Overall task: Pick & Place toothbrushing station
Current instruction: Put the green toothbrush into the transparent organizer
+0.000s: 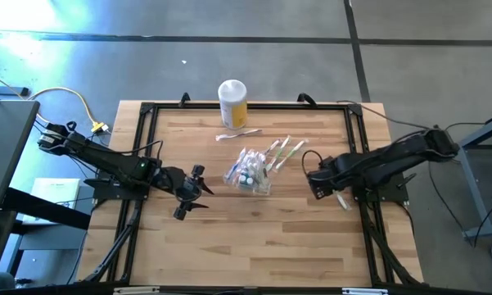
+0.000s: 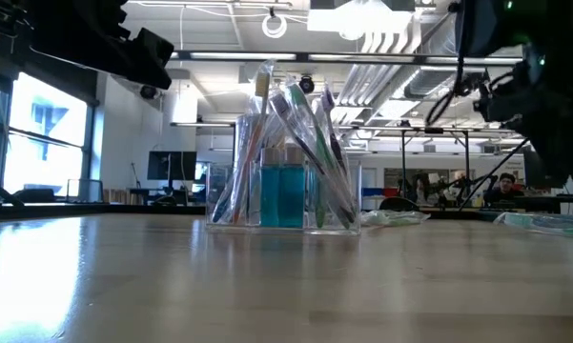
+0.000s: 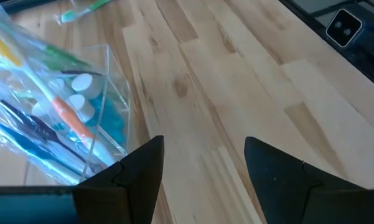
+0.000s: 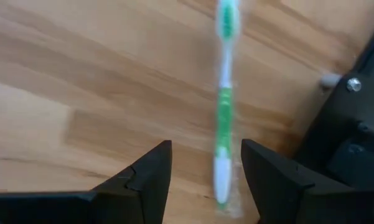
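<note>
The toothbrushing station [image 1: 250, 172] stands mid-bench. We judge the approach step in hand: the left tool [image 3: 202, 168], spread and empty, sits beside it. The right tool [image 4: 205, 171], spread, hovers over a green toothbrush [image 4: 223, 106]. Next we must straddle that toothbrush and close.

Count of things on the counter [image 1: 213, 238]

One clear toothbrushing station [image 1: 250, 174] packed with several toothbrushes, too bunched to count; one white-lidded yellow jar [image 1: 232, 102]; about five loose toothbrushes, one beside the jar [image 1: 237, 133], one green and wrapped [image 4: 223, 106], the others beside the station; two robot arms, each with one gripper.
</note>
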{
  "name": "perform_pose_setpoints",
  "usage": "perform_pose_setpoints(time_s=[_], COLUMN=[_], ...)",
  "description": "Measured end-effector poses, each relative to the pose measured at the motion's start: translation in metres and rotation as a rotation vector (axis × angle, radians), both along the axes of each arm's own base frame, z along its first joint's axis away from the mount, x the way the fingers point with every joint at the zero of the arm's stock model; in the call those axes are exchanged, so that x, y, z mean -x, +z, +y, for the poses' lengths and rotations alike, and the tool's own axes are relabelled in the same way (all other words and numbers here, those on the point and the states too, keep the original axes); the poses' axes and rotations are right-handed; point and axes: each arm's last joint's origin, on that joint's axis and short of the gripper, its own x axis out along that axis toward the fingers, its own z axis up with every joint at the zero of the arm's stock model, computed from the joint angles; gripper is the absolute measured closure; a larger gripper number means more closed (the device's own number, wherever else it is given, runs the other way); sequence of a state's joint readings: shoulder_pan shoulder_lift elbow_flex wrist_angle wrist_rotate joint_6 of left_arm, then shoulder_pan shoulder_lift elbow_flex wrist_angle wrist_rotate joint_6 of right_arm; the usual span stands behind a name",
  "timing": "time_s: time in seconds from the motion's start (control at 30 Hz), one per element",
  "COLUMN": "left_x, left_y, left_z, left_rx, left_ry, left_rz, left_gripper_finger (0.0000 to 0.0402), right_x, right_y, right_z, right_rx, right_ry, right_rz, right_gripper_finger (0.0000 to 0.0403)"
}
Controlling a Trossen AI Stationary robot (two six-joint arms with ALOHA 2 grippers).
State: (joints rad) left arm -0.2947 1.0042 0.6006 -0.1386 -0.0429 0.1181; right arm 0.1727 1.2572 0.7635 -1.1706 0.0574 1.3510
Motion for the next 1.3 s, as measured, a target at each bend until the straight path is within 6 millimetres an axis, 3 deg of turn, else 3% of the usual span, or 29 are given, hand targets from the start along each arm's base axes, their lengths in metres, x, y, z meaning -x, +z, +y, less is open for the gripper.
perform_pose_setpoints(time_s=[0.2, 0.5, 0.9, 1.07, 1.23, 1.3], left_x=[0.000, -0.001, 0.000, -0.001, -0.002, -0.003], left_y=[0.000, 0.001, 0.001, -0.002, -0.002, -0.003], left_z=[0.000, 0.000, -0.001, 0.000, 0.002, 0.002], left_rx=[0.017, 0.022, 0.031, 0.050, 0.019, 0.018], left_ry=[0.006, 0.005, -0.012, 0.045, 0.104, 0.104], left_rz=[0.003, -0.009, 0.001, 0.025, 0.014, 0.016], left_gripper_finger=[0.0185, 0.0185, 0.0185, 0.0185, 0.0185, 0.0185], right_x=[0.012, 0.015, 0.029, 0.028, 0.025, 0.025], right_y=[-0.021, -0.047, -0.070, -0.071, -0.072, -0.072], right_z=[-0.016, -0.031, -0.034, -0.034, -0.032, -0.031], right_rx=[-0.034, -0.074, -0.074, -0.059, -0.057, -0.049], right_ry=[-0.044, -0.070, -0.088, -0.105, -0.059, -0.048], right_rz=[0.083, 0.019, 0.013, -0.007, -0.031, -0.029], right_gripper_finger=[0.0218, 0.0218, 0.0224, 0.0277, 0.0370, 0.0381])
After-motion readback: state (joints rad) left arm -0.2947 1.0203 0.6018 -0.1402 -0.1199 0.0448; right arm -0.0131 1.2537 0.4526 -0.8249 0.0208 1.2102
